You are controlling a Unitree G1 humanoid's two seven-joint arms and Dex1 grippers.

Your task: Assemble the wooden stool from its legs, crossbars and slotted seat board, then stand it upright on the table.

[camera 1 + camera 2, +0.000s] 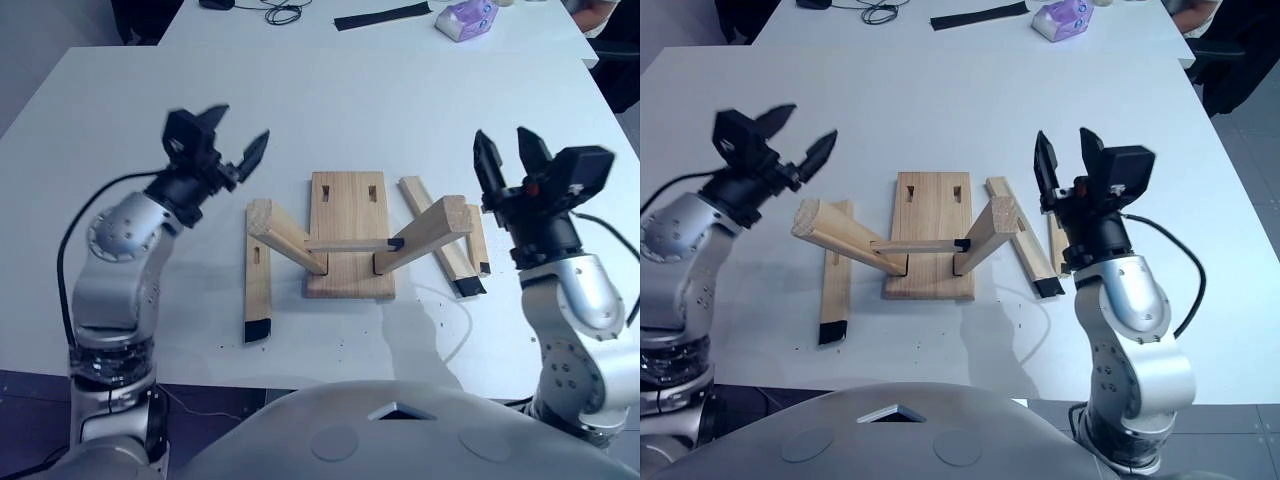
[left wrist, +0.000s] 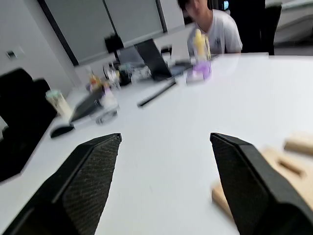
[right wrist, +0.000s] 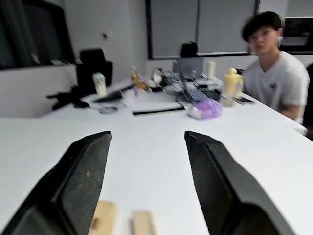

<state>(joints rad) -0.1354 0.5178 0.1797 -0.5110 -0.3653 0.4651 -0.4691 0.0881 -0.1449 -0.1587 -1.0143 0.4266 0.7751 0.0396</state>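
Lying flat mid-scene on the bench (image 1: 120, 120), the seat board (image 1: 348, 210) holds two slanted legs (image 1: 285, 238) joined by a crossbar (image 1: 350, 244). Loose legs (image 1: 258, 290) flank it. The left fingers (image 1: 255, 150) and right fingers (image 1: 487, 160) hover released and empty. The next move probably calls for grasping a loose leg for the far slots.

The white table (image 1: 330, 120) is brightly, evenly lit; soft shadows are cast toward six o'clock. The left pincer (image 1: 246, 120) is smeared by blur.
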